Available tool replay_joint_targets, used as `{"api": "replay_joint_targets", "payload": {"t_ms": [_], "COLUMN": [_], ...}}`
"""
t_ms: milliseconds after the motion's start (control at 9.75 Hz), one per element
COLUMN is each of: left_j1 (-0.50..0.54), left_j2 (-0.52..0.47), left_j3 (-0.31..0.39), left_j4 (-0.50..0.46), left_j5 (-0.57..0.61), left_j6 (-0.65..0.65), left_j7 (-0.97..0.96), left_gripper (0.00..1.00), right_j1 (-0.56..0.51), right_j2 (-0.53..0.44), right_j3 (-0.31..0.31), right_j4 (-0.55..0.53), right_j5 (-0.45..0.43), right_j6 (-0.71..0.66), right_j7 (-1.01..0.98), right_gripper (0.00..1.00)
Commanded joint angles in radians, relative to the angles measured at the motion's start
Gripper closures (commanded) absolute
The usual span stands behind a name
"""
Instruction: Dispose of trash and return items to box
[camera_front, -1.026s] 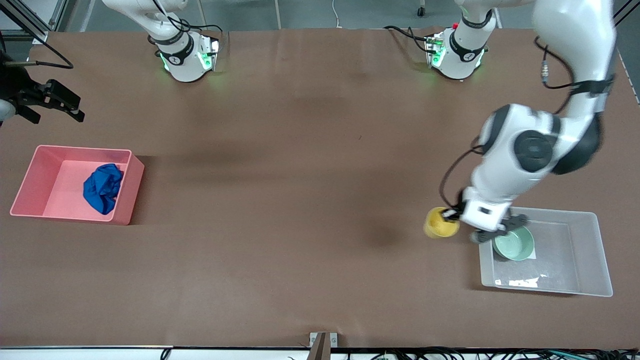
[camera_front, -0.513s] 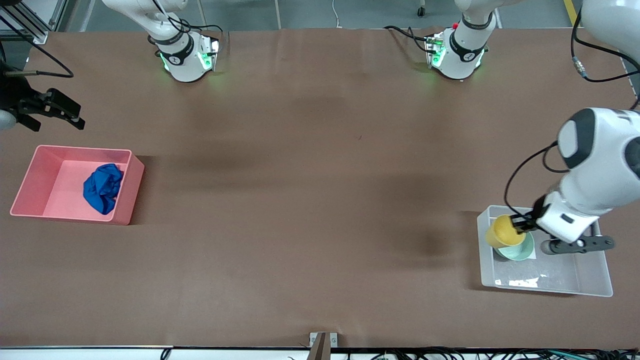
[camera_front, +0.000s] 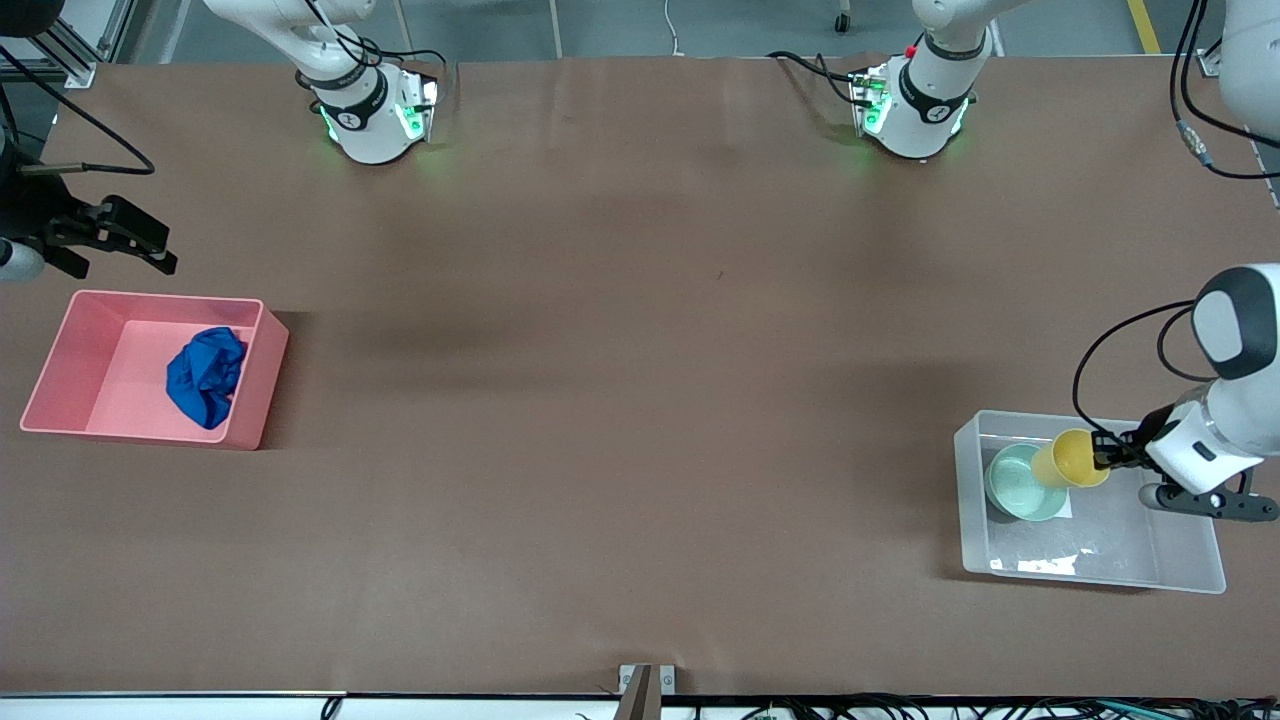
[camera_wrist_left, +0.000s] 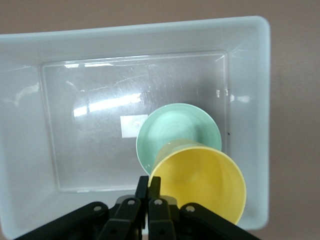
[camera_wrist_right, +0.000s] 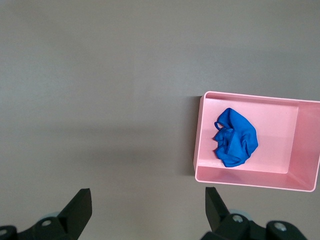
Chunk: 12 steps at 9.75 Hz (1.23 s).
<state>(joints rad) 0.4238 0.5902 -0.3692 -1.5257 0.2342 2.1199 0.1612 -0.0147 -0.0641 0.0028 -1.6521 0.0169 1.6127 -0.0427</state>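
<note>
I see the brown worktop (camera_front: 620, 350) bare across its whole middle, with the two tubs well apart at its ends. At the right arm's end sits the pink tub (camera_front: 255, 385), and the blue cloth lump (camera_front: 207, 376) lies inside it against the wall toward the centre. My right hand (camera_front: 105, 235) hangs over bare worktop just beside that tub's edge farther from the front camera, fingers spread wide and holding nothing. At the left arm's end is the clear box (camera_front: 1190, 575), near the worktop's edge. The mint-green bowl (camera_front: 1015, 485) rests on its floor by the wall toward the centre, beside a small white label (camera_wrist_left: 132, 125). My left hand (camera_front: 1103, 452) is closed on the rim of the yellow cup (camera_front: 1070, 459), held tilted over the bowl inside the box.
</note>
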Motion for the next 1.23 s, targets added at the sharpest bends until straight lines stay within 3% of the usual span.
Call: {"api": "replay_joint_targets", "payload": {"t_ms": [0,513,615,718,821,1128], "left_j1": [-0.003,0.013,0.012,0.010,0.015,0.007], "left_j2": [0.086,0.138,0.149,0.148,0.136,0.036], "left_j3": [-0.007,-0.007,-0.005,-0.007,-0.011,-0.028], "left_j4": [0.010,-0.016,-0.016,-0.014,-0.013,-0.004], "left_j5": [0.057,0.057,0.057,0.057,0.053,0.036], "left_j6": [0.051,0.080,0.094,0.095,0.094,0.081], "left_j7": [0.003,0.005,0.003,-0.006,-0.009,-0.094], "left_gripper": [1.00,0.98,0.82,0.49,0.00,0.00], "right_j1": [0.012,0.010,0.010,0.010,0.009,0.007], "right_j2": [0.006,0.007,0.009,0.007,0.007,0.007], "right_j3": [-0.004,-0.004,-0.004,-0.004,-0.004,-0.004], "right_j4": [0.011,0.009,0.009,0.008,0.008,0.006], "right_j5": [-0.003,-0.002,-0.003,-0.002,-0.003,-0.002], "right_j6": [-0.016,-0.028,-0.030,-0.030,-0.031,-0.031], "right_j7": [0.021,0.021,0.021,0.021,0.021,0.023], "right_gripper": [0.00,0.00,0.00,0.00,0.00,0.00]}}
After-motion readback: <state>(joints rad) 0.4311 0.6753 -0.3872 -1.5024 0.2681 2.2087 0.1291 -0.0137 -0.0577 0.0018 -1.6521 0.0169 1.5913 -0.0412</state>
